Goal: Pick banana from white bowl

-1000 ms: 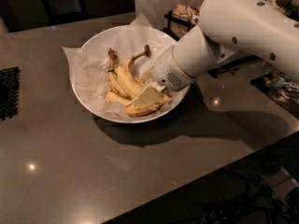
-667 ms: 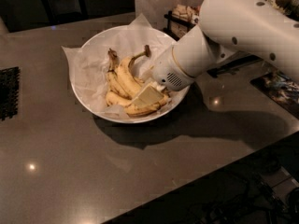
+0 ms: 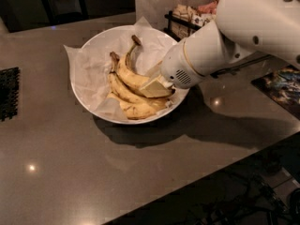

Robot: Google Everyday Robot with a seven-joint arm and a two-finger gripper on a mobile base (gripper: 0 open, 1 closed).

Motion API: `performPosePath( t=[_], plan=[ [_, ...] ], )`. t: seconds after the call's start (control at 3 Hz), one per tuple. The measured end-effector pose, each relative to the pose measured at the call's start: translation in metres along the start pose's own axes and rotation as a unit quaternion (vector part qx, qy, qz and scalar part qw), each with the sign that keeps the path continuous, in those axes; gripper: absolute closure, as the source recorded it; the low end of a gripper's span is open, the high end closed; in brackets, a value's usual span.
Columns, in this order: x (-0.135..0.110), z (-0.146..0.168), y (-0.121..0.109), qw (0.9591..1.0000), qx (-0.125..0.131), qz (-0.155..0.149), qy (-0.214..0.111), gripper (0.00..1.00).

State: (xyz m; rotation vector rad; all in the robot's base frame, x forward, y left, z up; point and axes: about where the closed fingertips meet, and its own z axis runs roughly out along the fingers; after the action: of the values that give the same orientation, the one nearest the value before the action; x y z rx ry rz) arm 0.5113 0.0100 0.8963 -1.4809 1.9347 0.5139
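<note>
The white bowl [image 3: 84, 90], lined with crinkled white paper, stands on the dark table and holds several bananas. The banana [image 3: 129, 74] is the thickest one. It curves from a long stem with a dark knob at the back of the bowl down to its right end. My gripper [image 3: 153, 87] reaches into the bowl from the right and is shut on that right end, a cream finger [image 3: 150, 86] lying across it. Two smaller, more speckled bananas [image 3: 133, 108] lie under and in front of it. The banana's tip is hidden by my gripper.
My large white arm [image 3: 243, 32] spans the right side above the table. A dark rack with packets [image 3: 187, 18] stands behind the bowl. A black mat [image 3: 8, 93] lies at the left edge and a coloured sheet [image 3: 281, 86] at the right. The table's front edge runs diagonally at the lower right.
My gripper has risen slightly inside the bowl. The banana's stem has swung up and to the left with it. The smaller bananas have shifted slightly, and the bowl has not moved.
</note>
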Motion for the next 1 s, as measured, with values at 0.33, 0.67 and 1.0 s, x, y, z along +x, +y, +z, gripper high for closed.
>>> performPosePath(
  t=[0.33, 0.67, 1.0],
  plan=[
    [-0.004, -0.02, -0.005, 0.9993, 0.027, 0.002, -0.024, 1.0],
    [-0.003, -0.036, -0.01, 0.9963, 0.039, 0.009, -0.076, 1.0],
    [-0.007, -0.06, -0.014, 0.9864, 0.049, 0.009, -0.157, 1.0]
  ],
)
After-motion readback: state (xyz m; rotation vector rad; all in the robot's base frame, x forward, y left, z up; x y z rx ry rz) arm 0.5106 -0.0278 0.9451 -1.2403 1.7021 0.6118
